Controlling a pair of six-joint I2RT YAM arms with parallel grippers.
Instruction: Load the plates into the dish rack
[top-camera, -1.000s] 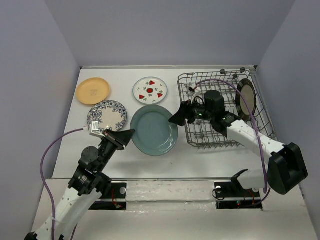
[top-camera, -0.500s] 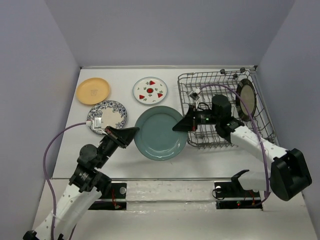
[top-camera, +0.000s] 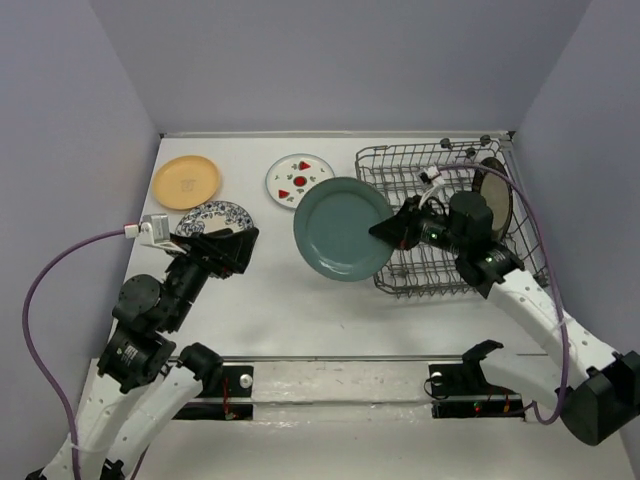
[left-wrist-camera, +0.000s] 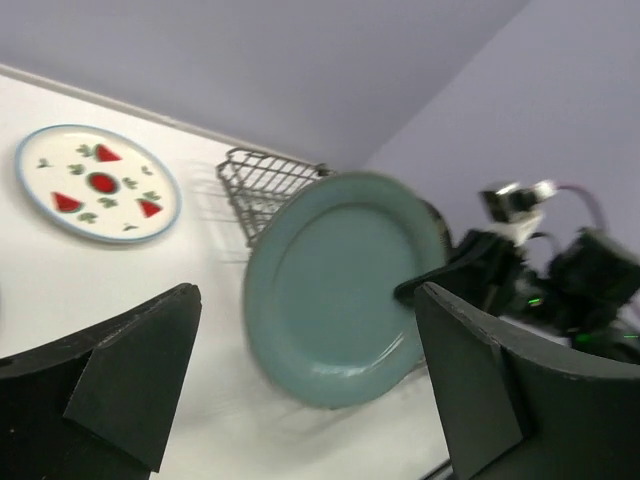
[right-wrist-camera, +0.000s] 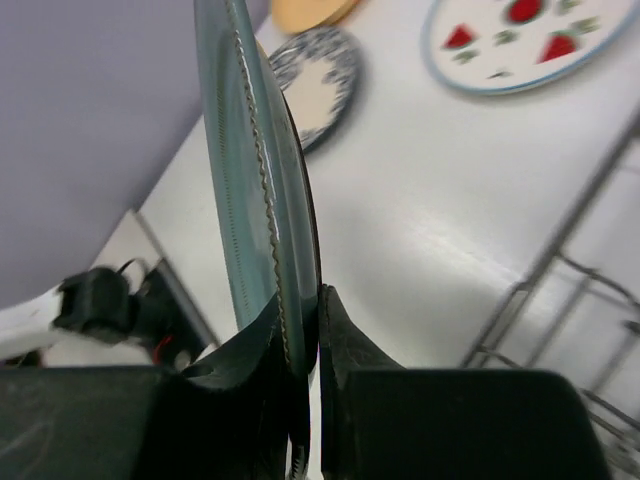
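The teal plate (top-camera: 343, 228) hangs tilted above the table at the dish rack's (top-camera: 400, 152) left side. My right gripper (top-camera: 392, 232) is shut on its right rim; in the right wrist view the plate (right-wrist-camera: 250, 150) stands edge-on between the fingers of that gripper (right-wrist-camera: 310, 310). My left gripper (top-camera: 228, 248) is open and empty, over the near edge of the blue-and-white floral plate (top-camera: 212, 214). The left wrist view shows the teal plate (left-wrist-camera: 340, 280) ahead, apart from the left gripper (left-wrist-camera: 305, 300). The orange plate (top-camera: 186, 181) and the fruit plate (top-camera: 298, 180) lie flat. A beige dark-rimmed plate (top-camera: 492, 195) stands in the rack.
The rack fills the right back of the table, close to the right wall. Purple cables loop from both wrists. A low ledge with the arm mounts (top-camera: 470, 375) runs along the near edge. The rack's wires (right-wrist-camera: 560, 290) show at the lower right of the right wrist view.
The right gripper shut on the teal plate, took it from the left gripper, tipped it up and carried it toward the rack. The left gripper opened and rose.
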